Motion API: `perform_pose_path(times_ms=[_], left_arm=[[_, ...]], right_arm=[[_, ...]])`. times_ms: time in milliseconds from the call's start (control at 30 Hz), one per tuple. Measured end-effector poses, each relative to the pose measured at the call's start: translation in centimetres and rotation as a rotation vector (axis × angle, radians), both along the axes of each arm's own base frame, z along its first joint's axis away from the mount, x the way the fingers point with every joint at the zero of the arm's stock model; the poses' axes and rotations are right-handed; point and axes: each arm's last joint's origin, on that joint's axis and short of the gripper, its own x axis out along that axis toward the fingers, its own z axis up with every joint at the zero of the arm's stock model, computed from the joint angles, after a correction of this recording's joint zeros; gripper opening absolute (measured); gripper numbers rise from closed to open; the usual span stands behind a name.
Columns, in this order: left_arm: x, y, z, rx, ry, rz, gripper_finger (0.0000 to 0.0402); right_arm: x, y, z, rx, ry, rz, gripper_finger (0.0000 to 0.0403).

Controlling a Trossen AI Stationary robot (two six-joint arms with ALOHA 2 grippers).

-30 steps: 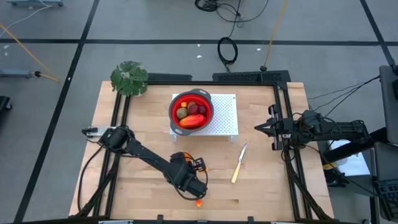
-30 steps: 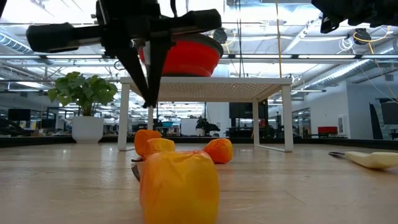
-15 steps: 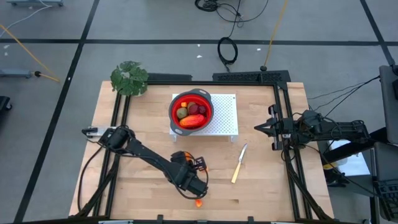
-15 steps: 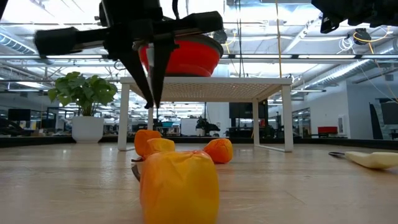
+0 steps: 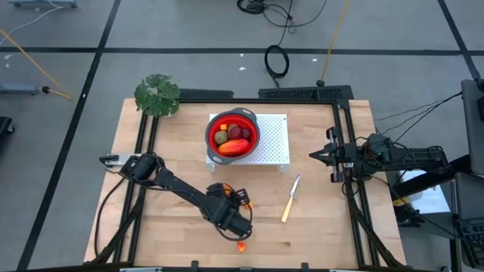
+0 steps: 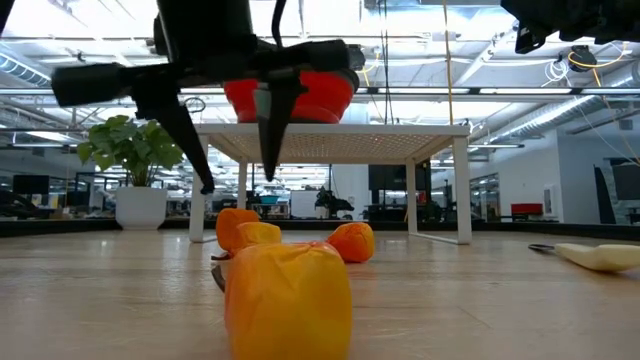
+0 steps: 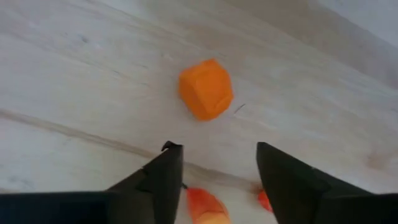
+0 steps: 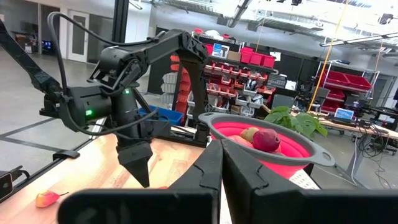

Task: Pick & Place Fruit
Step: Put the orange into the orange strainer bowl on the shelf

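Observation:
My left gripper (image 5: 240, 230) hangs open just above the table near its front edge, touching nothing; its fingers (image 6: 270, 150) point down. An orange fruit piece (image 7: 206, 88) lies on the wood just beyond the fingertips (image 5: 242, 245). Two small red-orange pieces (image 7: 205, 208) show below and between the fingers. In the low view a yellow-orange piece (image 6: 288, 300) lies closest, with small orange pieces (image 6: 352, 242) behind it. The red bowl (image 5: 232, 134) holds more fruit (image 5: 234, 146). My right gripper (image 8: 221, 152) is shut and waits at the table's right side (image 5: 311, 156).
The bowl stands on a white perforated stand (image 5: 272, 140) at the table's far middle. A pale-handled knife (image 5: 290, 200) lies right of my left gripper. A potted plant (image 5: 157, 94) stands at the far left corner. Black rails (image 5: 349, 181) run along the sides.
My left gripper has opened in place: its fingertips, together in the two earlier low views, now stand apart above the small orange pieces. The fruit on the table has kept still.

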Motion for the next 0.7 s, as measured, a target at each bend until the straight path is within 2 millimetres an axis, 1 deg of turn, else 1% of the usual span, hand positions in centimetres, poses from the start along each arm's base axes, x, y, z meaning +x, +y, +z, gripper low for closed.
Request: perform_pose_path(times_ms=[133, 300, 467, 633, 700], left_arm=[[0.2, 0.4, 0.0, 0.005, -0.006, 0.011, 0.0240], [0.5, 1.0, 0.0, 0.006, -0.005, 0.024, 0.0263], [0.9, 1.8, -0.5, 0.009, 0.017, 0.028, 0.0264], [1.4, 2.2, -2.1, -0.029, 0.059, 0.041, 0.0256], [1.4, 2.3, -2.1, -0.029, 0.061, 0.063, 0.0253]], right_arm=[[0.0, 0.0, 0.0, 0.000, 0.000, 0.000, 0.0000], [0.0, 0.0, 0.0, 0.000, 0.000, 0.000, 0.0000], [0.0, 0.0, 0.0, 0.000, -0.001, 0.000, 0.0000], [0.0, 0.0, 0.0, 0.000, -0.001, 0.000, 0.0000], [0.0, 0.0, 0.0, 0.000, -0.002, 0.001, 0.0000]])
